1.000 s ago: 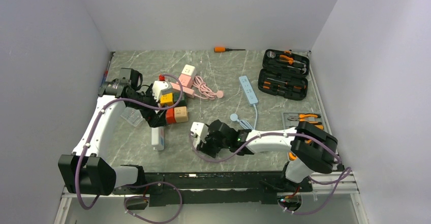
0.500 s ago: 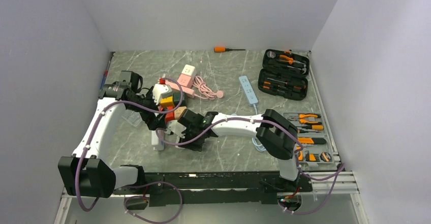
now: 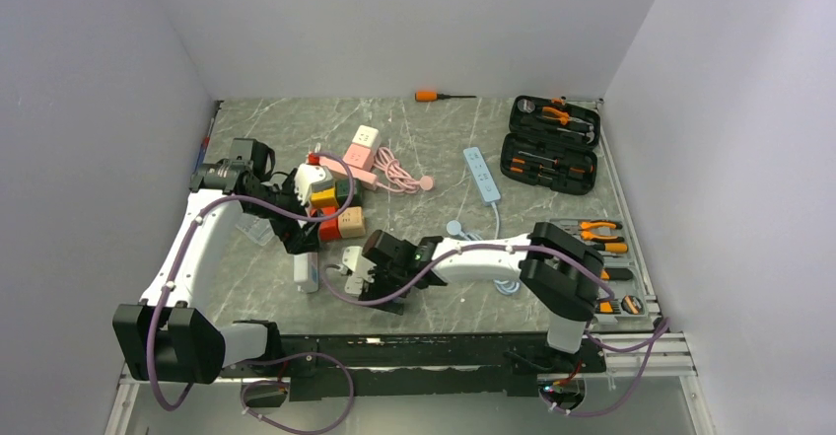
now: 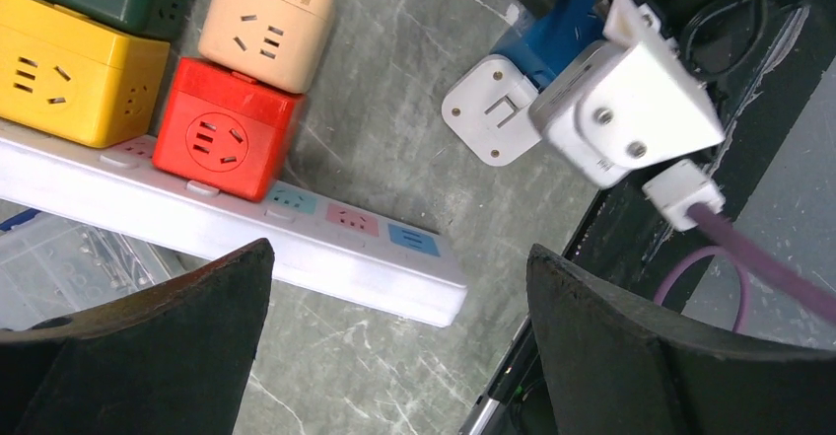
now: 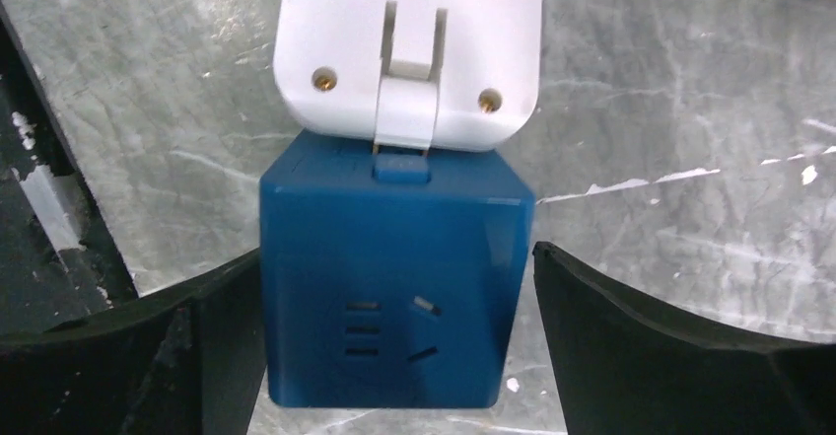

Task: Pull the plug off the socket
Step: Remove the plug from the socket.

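Observation:
A blue cube socket (image 5: pixel 394 277) lies on the marble table with a white plug (image 5: pixel 409 50) seated in its far face. My right gripper (image 5: pixel 394 331) is open around the cube; a gap shows at the right finger (image 5: pixel 690 356), while the left finger (image 5: pixel 128 356) sits close against it. From above, the right gripper (image 3: pixel 361 271) is near the table's front, the white plug (image 3: pixel 352 258) at its tip. My left gripper (image 4: pixel 399 257) hangs open above a white power strip (image 4: pixel 246 223) carrying yellow (image 4: pixel 69 80), red (image 4: pixel 222 129) and beige (image 4: pixel 264 26) cubes. The left wrist view also catches the blue cube (image 4: pixel 557 36).
A pink cube with its cord (image 3: pixel 380 164) and a light blue power strip (image 3: pixel 481 174) lie mid-table. An open tool case (image 3: pixel 550 144) and an orange screwdriver (image 3: pixel 439 95) sit at the back. A tray of pliers (image 3: pixel 592 238) is at the right. The front rail (image 3: pixel 434 341) runs just in front of the right gripper.
My right arm swung left across the table with the blue cube and white plug, then drew slightly back, and its jaws have widened. The left arm has barely moved.

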